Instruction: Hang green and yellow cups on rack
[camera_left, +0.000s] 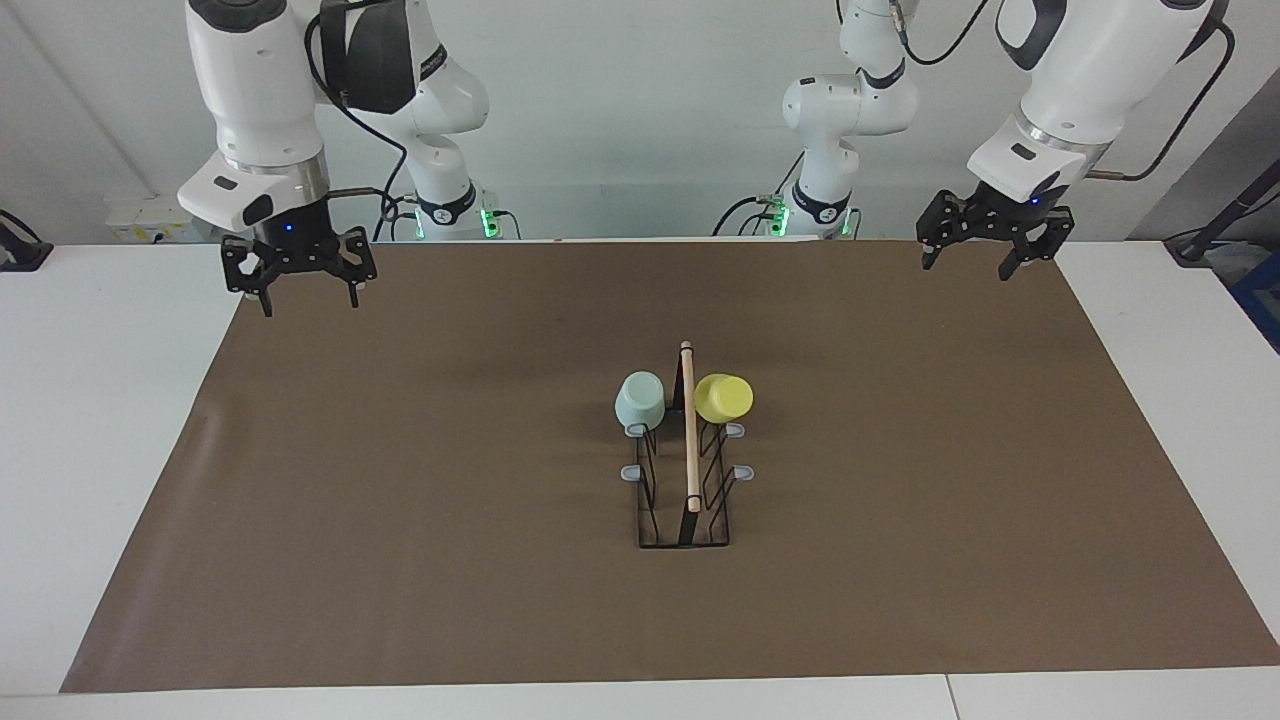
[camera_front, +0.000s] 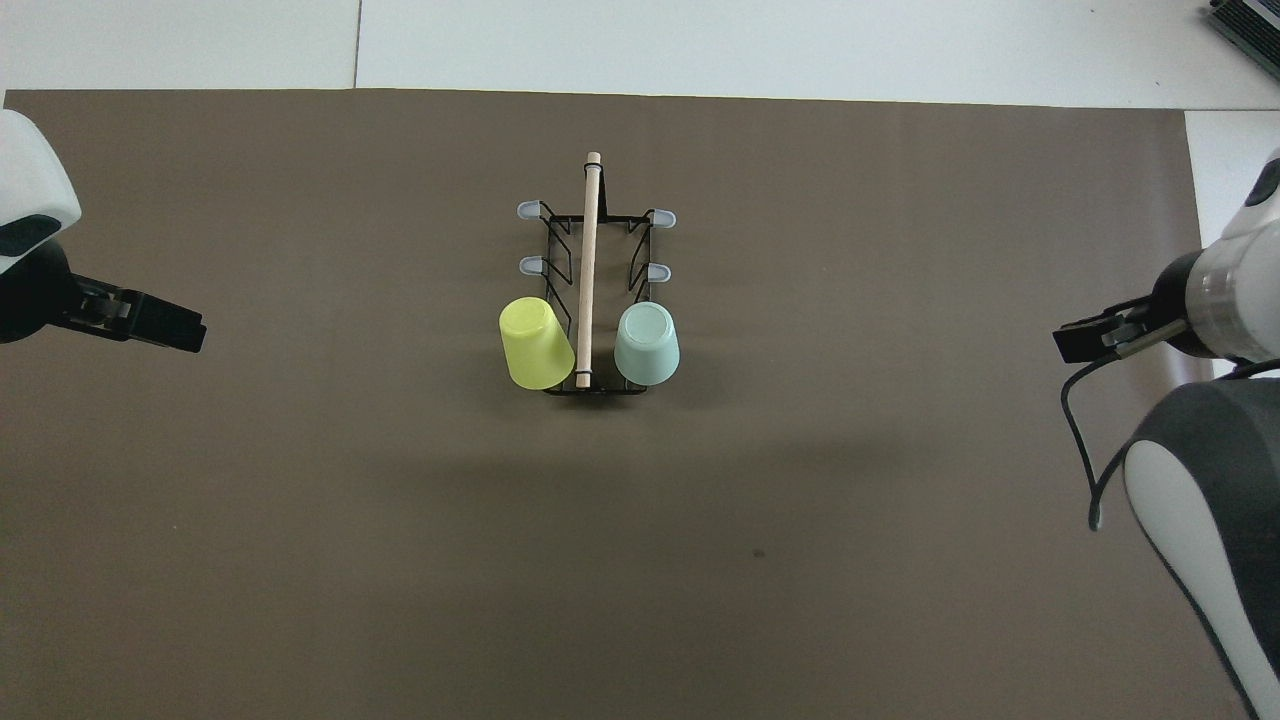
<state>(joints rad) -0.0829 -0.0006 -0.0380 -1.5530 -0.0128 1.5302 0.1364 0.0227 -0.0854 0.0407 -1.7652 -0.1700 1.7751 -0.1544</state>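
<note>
Status: we judge the task done, or as good as done. Both cups sit mouth-down on the rack, each over a prong at the end nearest the robots, 1 on either side of the rod. The green cup hangs on the side toward the right arm's end of the counter; the yellow cup hangs on the side toward the left arm's end and tilts outward somewhat more. Neither cup touches the mat. We see nothing left to hang; what remains, at most, is for the arms to wait.

Location: the rack stands about mid-mat, its rod running toward and away from the robots.

Count:
- Cups: 2 (1 green, 1 yellow), both on the rack.
- Rack: 1, with 1 wooden rod.
- Prongs: 4 grey tips bare, 2 a side; we take it that the 2 cups cover 2 more.
- Mat: 1, brown, on the white counter.
- Arms: 2, each with 1 claw.

Claws: the left claw is up over the mat's edge at the left arm's end, fingers spread, grasping nothing. The right claw is up over the mat's edge at the right arm's end, likewise spread and released. Both are well apart from the rack.
</note>
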